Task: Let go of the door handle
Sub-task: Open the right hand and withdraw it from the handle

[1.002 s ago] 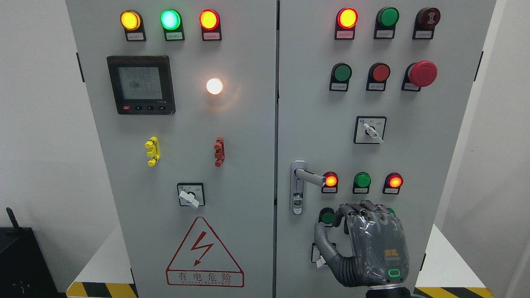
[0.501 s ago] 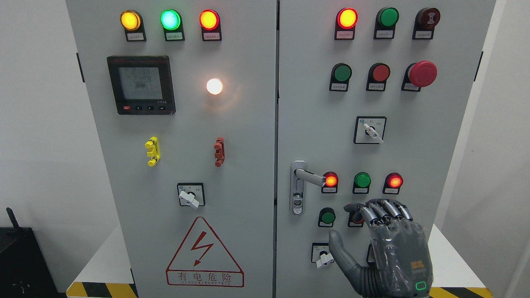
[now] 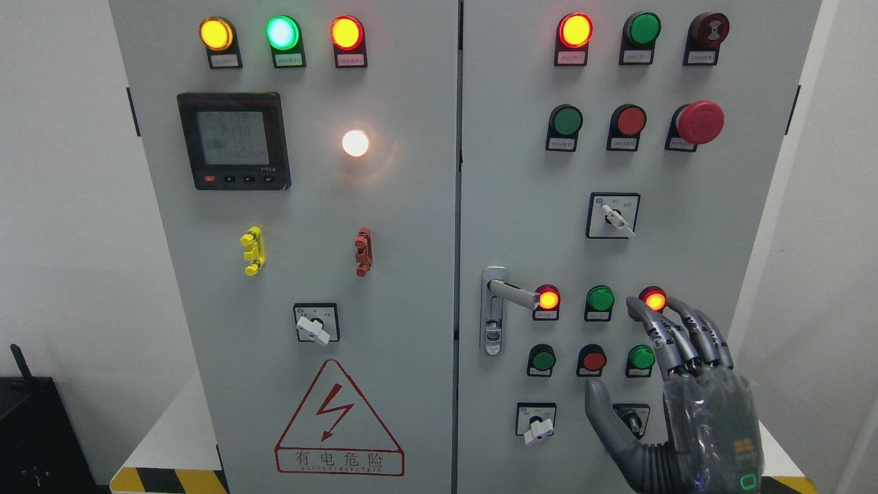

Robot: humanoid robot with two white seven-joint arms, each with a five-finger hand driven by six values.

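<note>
Right hand raised at the lower right of the cabinet door, fingers extended and holding nothing, well apart from the handle.

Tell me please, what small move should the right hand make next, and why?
Probably pull the right hand back and down, away from the panel. Its fingers are open, it holds nothing, and it is apart from the handle, so release looks done.

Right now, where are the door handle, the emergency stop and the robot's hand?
door handle (image 3: 516, 293), head view, on the lever.
emergency stop (image 3: 701, 122), head view, on the red cap.
right hand (image 3: 699, 405), head view, on its back.
</note>
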